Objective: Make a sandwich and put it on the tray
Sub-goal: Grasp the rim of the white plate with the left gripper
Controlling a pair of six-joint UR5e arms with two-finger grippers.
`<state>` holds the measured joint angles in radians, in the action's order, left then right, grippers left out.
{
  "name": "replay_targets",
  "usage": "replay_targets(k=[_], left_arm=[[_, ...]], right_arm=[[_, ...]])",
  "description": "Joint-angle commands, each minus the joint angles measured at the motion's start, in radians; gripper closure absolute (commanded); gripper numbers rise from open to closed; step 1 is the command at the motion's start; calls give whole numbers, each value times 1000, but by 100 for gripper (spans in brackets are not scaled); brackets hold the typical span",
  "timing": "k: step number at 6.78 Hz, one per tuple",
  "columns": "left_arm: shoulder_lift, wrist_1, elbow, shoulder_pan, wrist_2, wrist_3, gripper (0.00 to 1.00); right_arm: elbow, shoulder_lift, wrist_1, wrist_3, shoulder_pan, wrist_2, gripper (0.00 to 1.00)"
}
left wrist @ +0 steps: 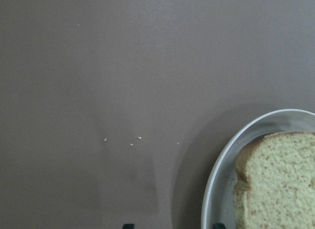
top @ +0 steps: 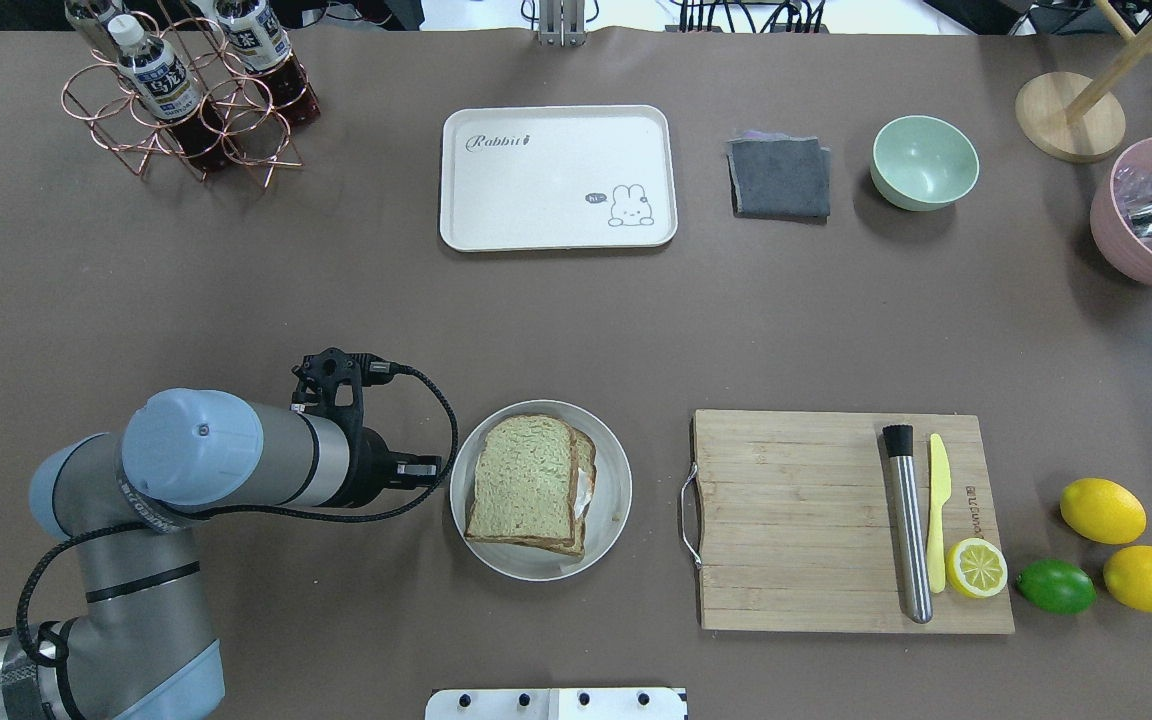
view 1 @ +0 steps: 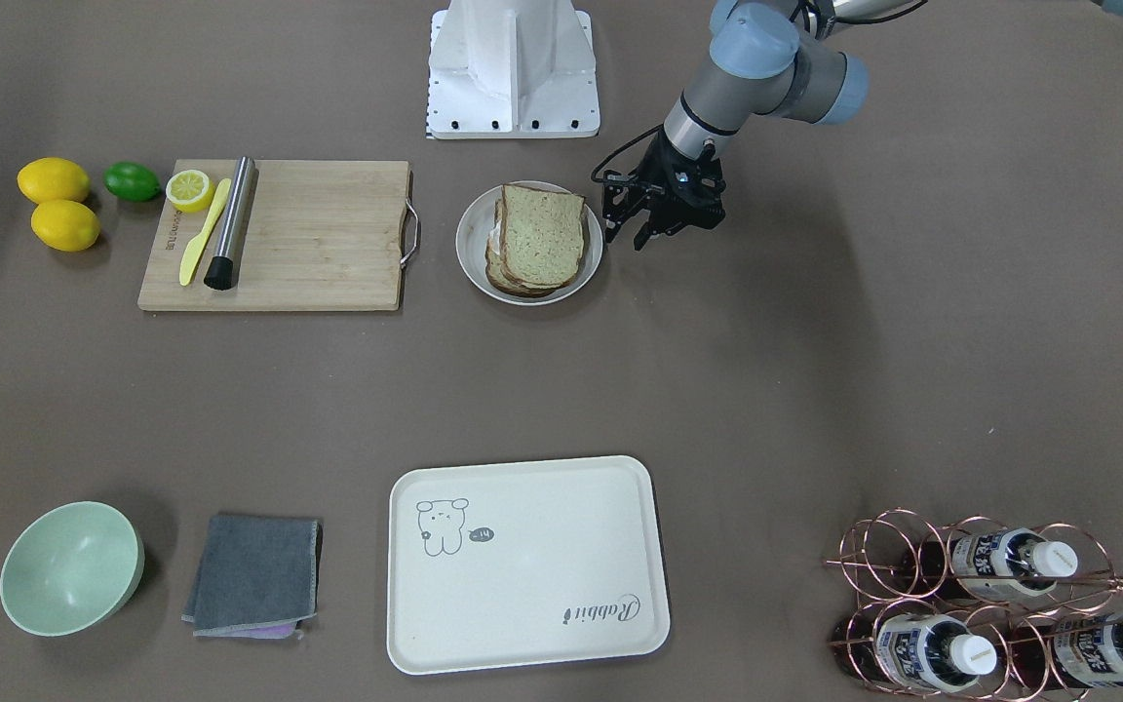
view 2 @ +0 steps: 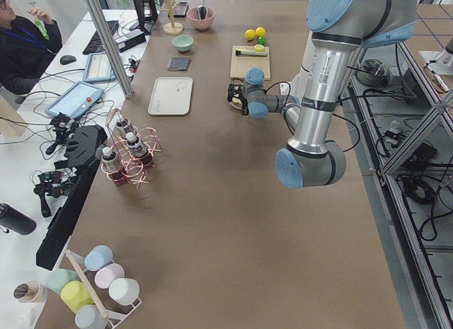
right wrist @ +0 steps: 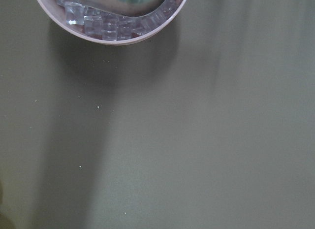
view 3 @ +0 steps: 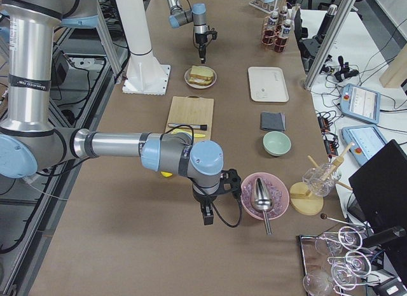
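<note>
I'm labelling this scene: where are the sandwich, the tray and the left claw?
sandwich [top: 524, 480]: overhead exterior view, middle of the top slice.
tray [top: 556, 160]: overhead exterior view, bare middle of its floor.
left claw [view 1: 625, 237]: exterior front-facing view, midway between its fingertips.

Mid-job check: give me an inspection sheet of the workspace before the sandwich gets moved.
Surface: brown table, a few crumbs beside the plate.
Job's things: sandwich assembled on the round white plate; tray has nothing on it.
Clutter: cutting board with muddler, yellow knife, half lemon; lemons, lime, green bowl, grey cloth, bottles in a wire rack, pink bowl of ice.
End effectors: left end effector open, beside the plate, holding nothing; right end effector near the pink bowl, holding nothing, whether open or closed cannot be told.
Cables: black cable loops off the left wrist, near the plate.
Surroundings: operator seated at a side desk.
</note>
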<state>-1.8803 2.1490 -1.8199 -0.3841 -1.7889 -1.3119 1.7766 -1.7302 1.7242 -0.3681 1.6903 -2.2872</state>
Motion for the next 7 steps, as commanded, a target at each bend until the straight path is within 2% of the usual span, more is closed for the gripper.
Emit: replay_targets(k=[1, 3, 5, 7], left_arm=[[-5, 0, 1, 13, 2, -1, 52], [-11, -1, 8, 27, 2, -1, 52], [-65, 0, 65, 27, 2, -6, 52], [-74, 0, 76, 28, 2, -6, 64]], right_arm=[[-3, 0, 0, 0, 0, 3, 0], [-5, 0, 0, 5, 0, 3, 0], [-6, 1, 0, 8, 0, 2, 0], [-12, 1, 0, 8, 0, 2, 0]])
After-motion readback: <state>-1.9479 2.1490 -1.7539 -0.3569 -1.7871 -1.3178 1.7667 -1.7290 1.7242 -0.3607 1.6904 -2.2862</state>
